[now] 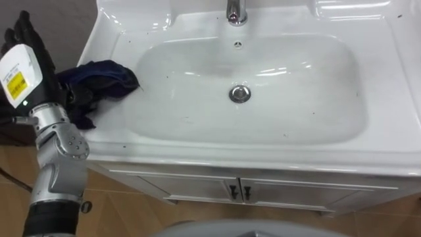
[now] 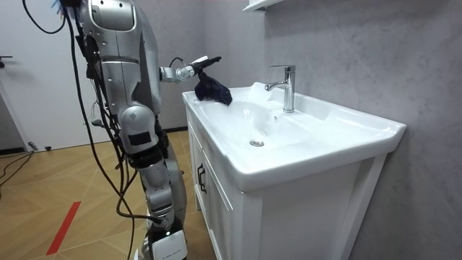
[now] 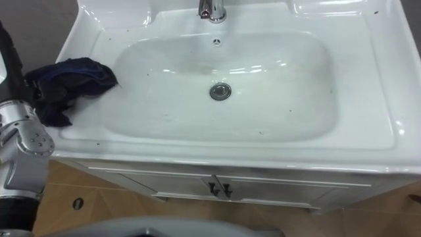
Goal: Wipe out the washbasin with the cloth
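Left hand [image 1: 27,56] hovers at nine o'clock of the white ceramic basin [image 1: 388,79], touching a crumpled dark blue cloth [image 1: 102,76] on its rim; I cannot tell its grip.

The cloth [image 1: 99,82] lies on the basin's [image 1: 276,155] left rim, the faucet [image 1: 236,12] behind the drain [image 1: 240,93].

Bright, even light, seemingly overhead, glints off the basin [image 1: 296,99].

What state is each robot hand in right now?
Left robot hand: open, fingers straight, beside the dark blue cloth.
Right robot hand: cannot be told.
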Controlling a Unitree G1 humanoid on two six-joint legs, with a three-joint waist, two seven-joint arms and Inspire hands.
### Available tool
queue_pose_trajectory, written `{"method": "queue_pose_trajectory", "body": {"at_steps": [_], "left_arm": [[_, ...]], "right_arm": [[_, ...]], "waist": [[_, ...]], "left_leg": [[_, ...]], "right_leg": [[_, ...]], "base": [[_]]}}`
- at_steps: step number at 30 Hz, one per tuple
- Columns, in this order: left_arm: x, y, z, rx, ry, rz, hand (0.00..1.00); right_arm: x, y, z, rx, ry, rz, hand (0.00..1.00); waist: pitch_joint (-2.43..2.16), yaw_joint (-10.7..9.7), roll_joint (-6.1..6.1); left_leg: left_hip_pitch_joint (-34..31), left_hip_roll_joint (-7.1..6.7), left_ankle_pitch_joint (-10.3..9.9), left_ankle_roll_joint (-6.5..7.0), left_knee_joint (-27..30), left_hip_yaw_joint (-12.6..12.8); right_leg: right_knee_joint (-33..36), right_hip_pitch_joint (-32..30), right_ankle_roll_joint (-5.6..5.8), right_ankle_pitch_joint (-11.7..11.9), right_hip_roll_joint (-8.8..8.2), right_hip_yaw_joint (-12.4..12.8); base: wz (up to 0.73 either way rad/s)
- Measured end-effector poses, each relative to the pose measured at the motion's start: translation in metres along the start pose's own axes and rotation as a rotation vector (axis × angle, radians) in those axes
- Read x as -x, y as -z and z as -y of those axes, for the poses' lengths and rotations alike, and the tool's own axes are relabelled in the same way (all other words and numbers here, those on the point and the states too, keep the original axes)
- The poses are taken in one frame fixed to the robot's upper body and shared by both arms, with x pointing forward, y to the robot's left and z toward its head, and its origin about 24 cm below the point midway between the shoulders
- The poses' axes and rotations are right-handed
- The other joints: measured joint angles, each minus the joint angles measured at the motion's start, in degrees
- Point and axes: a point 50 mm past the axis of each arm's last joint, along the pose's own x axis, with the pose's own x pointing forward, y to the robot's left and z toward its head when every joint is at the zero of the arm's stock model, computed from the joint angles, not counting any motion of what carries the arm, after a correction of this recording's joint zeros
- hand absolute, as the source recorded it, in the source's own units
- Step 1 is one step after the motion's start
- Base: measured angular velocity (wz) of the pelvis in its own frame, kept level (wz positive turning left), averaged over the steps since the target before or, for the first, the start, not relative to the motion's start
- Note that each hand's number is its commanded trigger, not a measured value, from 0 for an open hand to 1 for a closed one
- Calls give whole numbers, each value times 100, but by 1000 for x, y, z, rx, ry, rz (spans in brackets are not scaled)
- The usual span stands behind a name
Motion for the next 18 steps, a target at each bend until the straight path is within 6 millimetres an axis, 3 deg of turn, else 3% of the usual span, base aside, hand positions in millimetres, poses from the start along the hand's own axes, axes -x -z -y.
{"method": "queue_pose_trajectory", "body": {"at_steps": [7,10,12,18], "left_arm": [[1,2,2,203,24,-84,0],[-2,-5,-6,350,-2,-101,0],[-5,-11,-15,446,-30,-100,0],[-8,-27,-32,734,-63,-82,0]], "right_arm": [[0,-5,-1,-3,3,21,0],[0,-5,-1,-11,3,22,0],[0,-5,-1,-14,4,22,0],[0,-7,-2,-31,11,31,0]], "waist": [[-33,-130,51],[-27,-131,39],[26,-152,-38],[32,-108,-62]], "left_leg": [[-26,-3,0,0,11,-18],[-20,-6,0,0,10,-24],[19,-21,0,0,9,-42],[32,-74,1,2,7,-129]], "right_leg": [[15,24,-1,3,4,-59],[23,29,-1,2,4,-34],[0,90,1,1,-6,-89],[3,111,39,-35,-41,-135]], "base": [[4],[0],[4],[5]]}}
